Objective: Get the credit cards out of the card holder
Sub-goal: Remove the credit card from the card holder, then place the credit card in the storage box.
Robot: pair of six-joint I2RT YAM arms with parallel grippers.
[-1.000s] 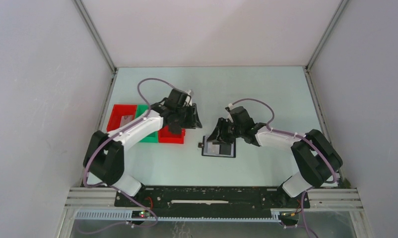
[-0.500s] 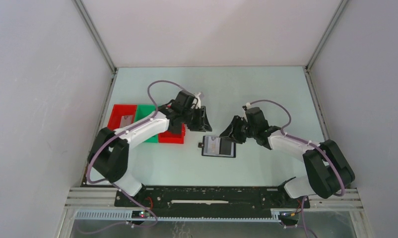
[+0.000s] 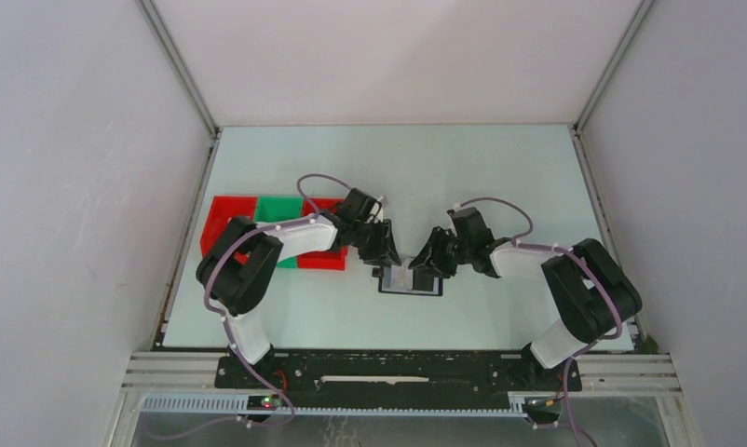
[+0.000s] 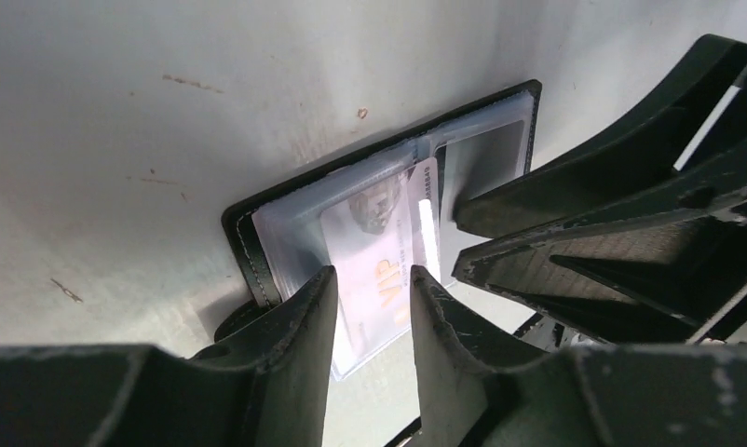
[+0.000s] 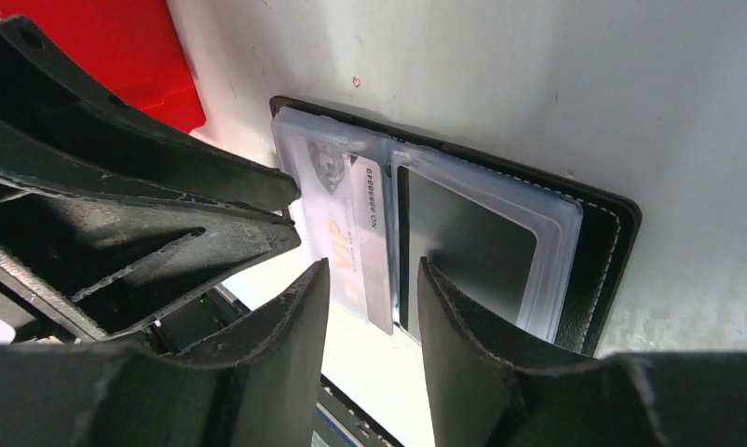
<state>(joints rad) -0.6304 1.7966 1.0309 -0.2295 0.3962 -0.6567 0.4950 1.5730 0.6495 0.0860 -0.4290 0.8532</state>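
Pale table (image 4: 118,140), card holder (image 4: 243,235), card (image 4: 374,265) marked VIP

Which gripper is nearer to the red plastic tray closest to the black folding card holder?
Left. The left gripper hangs over the card holder beside that red tray; the right gripper hangs over its far half.

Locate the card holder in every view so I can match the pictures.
Top external: card holder mid-table, right of the red tray.
Left wrist: centre, lying open, slanting up to the right.
Right wrist: centre to right, lying open.
Shared landmark: the pale VIP card in its sleeve, clear in both wrist views, a pale patch from above.
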